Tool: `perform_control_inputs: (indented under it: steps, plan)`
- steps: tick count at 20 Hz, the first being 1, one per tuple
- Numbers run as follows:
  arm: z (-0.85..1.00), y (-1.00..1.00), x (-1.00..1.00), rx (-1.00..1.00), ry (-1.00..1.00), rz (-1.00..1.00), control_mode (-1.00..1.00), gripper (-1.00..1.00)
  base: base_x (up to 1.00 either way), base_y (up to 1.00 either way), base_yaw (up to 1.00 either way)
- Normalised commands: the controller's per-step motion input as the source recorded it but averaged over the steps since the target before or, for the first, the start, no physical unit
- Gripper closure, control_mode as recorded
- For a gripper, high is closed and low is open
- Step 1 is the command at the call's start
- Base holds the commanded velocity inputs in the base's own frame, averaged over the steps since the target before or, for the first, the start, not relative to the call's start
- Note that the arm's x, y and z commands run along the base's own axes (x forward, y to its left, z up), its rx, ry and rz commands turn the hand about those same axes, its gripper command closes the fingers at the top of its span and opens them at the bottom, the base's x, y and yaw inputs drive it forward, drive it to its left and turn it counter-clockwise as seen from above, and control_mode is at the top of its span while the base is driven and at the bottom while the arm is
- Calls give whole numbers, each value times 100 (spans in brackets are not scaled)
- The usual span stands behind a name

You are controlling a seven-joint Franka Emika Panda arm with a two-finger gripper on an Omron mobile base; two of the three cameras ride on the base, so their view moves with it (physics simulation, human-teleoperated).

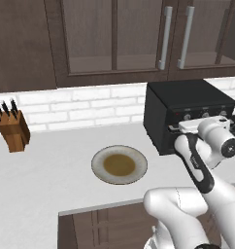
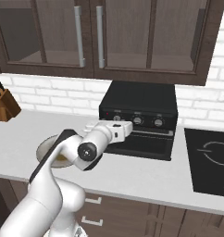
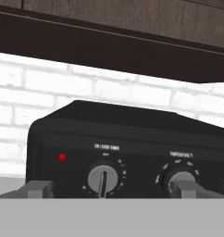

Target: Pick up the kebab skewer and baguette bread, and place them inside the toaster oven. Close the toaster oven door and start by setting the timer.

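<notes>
Lining up on the timer knob (image 3: pixel 103 178), the gripper (image 3: pixel 113 189) holds its jaws wide apart before the toaster oven (image 2: pixel 138 102) at the counter's back edge; centre, then pinch and twist.

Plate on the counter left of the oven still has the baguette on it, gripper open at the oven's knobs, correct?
Not quite. The plate holds no baguette: the left base view shows only its bare brown centre. The rest stands: it lies on the counter left of the oven, and the hand view shows the gripper open, facing the knobs.
</notes>
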Motion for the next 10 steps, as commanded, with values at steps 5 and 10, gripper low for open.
perform_control_inputs:
  steps: [5, 10]
  plan:
    - [0, -3, 14, 0, 0, 0, -100, -100, 0, 0, 0]
    - [-2, 0, 1, 1, -1, 0, -100, -100, 0, 0, 0]
